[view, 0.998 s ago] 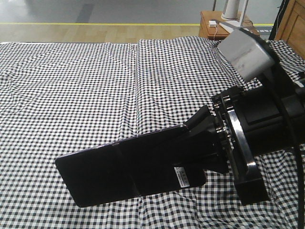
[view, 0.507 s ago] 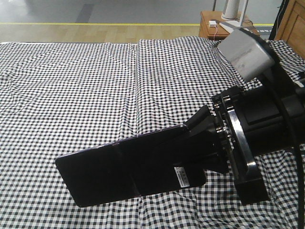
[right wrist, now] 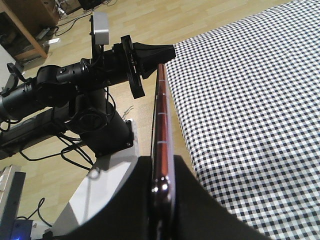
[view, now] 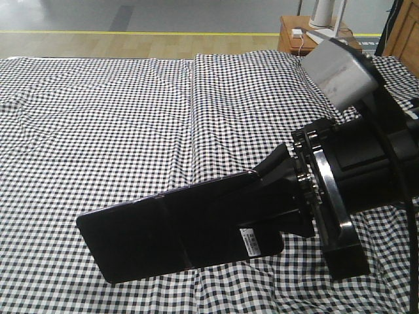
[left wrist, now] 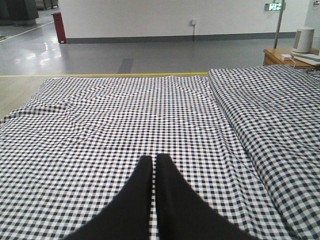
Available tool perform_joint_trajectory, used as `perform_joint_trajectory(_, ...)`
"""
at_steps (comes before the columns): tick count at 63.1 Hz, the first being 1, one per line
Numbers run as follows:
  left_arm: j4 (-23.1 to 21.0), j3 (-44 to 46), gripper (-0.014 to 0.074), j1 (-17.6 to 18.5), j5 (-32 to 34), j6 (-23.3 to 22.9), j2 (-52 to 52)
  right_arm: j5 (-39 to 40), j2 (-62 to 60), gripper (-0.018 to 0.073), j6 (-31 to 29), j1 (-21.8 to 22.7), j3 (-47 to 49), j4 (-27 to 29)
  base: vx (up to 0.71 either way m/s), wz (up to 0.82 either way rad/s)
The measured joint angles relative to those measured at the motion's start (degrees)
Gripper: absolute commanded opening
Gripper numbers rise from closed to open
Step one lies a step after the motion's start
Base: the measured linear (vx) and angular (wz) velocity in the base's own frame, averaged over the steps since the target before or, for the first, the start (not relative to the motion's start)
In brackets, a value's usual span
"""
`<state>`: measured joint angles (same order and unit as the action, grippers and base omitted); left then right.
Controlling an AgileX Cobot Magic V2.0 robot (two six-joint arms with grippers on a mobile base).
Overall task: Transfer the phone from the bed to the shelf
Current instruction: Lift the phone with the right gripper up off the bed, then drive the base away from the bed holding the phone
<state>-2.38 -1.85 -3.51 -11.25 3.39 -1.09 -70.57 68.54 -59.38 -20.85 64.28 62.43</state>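
The phone [view: 170, 232], a glossy black slab with a white sticker near one end, hangs well above the checked bed [view: 118, 131]. My right gripper [view: 272, 206] is shut on its right end. The right wrist view shows the phone [right wrist: 161, 110] edge-on, pinkish, pinched between the two black fingers of the right gripper [right wrist: 162, 167]. My left gripper [left wrist: 154, 159] is held up level at the bed's edge with its fingers together and nothing between them. It also shows beyond the phone's far end as the left gripper [right wrist: 157, 51]. I cannot make out the shelf for sure.
An orange-brown side table [view: 294, 39] with a white object stands behind the bed's far right corner, beside a brown wooden panel [view: 402, 33]. The bed's seam [view: 193, 118] runs down its middle. Off the bed's edge are the robot's base [right wrist: 95, 185], cables and wooden floor [right wrist: 190, 20].
The bed's seam and the side table have slid slightly to the right in the front view. The phone and right gripper keep the same place in the frame.
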Motion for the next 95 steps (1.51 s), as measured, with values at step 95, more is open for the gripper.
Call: perform_joint_trajectory(95, 0.0, 0.0, 0.0001, 0.0, 0.0, 0.0, 0.0, 0.0, 0.0, -0.0002, 0.1, 0.0, 0.0, 0.0, -0.07, 0.33)
